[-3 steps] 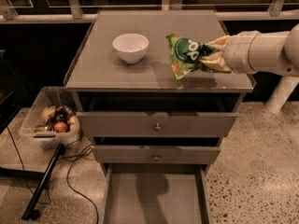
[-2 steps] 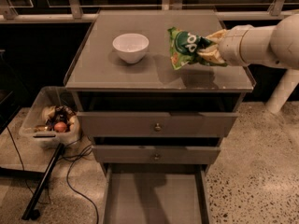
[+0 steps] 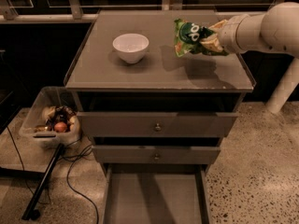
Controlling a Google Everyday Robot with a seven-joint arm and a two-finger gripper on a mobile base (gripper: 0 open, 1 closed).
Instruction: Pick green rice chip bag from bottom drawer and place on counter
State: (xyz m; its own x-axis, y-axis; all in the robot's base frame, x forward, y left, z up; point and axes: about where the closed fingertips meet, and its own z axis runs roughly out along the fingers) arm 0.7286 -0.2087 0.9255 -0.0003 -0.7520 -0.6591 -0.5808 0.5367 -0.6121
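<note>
The green rice chip bag (image 3: pixel 189 37) is held in the air above the right half of the counter (image 3: pixel 154 73), casting a shadow below it. My gripper (image 3: pixel 212 40) comes in from the right on a thick white arm and is shut on the bag's right end. The bottom drawer (image 3: pixel 154 197) is pulled open at the bottom of the view and its floor is bare.
A white bowl (image 3: pixel 131 47) stands on the counter left of the bag. Two upper drawers with round knobs (image 3: pixel 158 126) are partly open. A clear bin of items (image 3: pixel 53 120) and cables lie on the floor at the left. A white post (image 3: pixel 285 85) stands at the right.
My gripper has carried the bag toward the back of the counter, a little to the right. The bowl and drawers have not moved.
</note>
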